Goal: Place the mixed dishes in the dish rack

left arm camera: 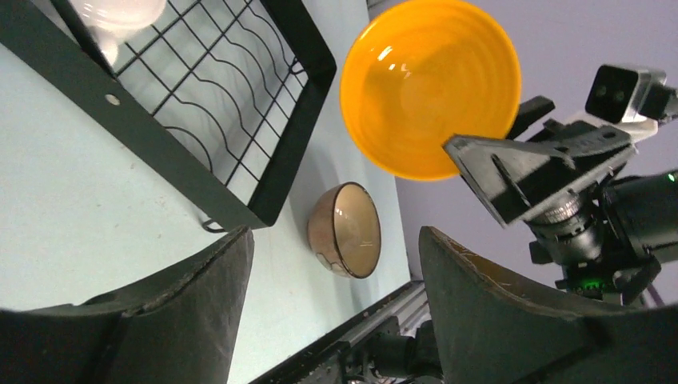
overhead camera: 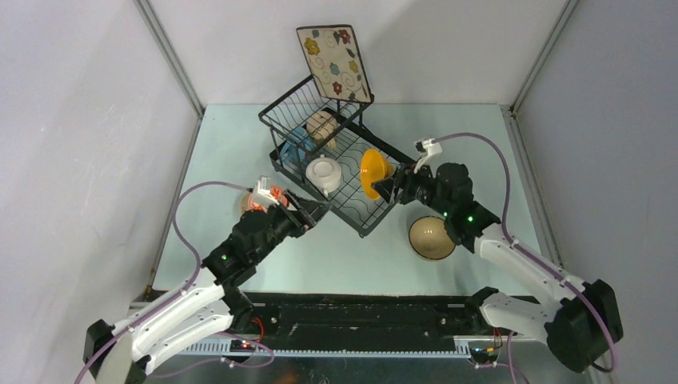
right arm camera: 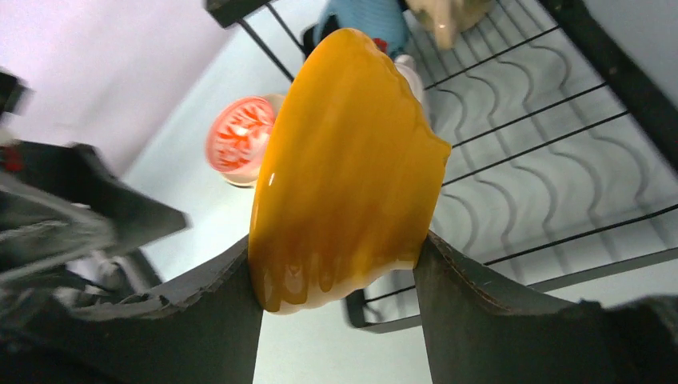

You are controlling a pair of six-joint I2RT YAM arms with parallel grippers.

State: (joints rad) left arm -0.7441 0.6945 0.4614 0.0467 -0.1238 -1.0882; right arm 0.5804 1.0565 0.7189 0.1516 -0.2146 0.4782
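Observation:
The black wire dish rack stands mid-table. Under its basket are a blue mug and a beige mug; a square floral plate leans at its back. A white two-handled bowl sits on the slotted tray. My right gripper is shut on the orange-yellow bowl, holding it on edge over the tray's right side. My left gripper is open and empty, just off the rack's near corner. The red-patterned bowl rests behind my left wrist. A tan bowl sits on the table under my right arm.
Grey walls close in the pale table on three sides. The black rail with both arm bases runs along the near edge. Purple cables loop off each wrist.

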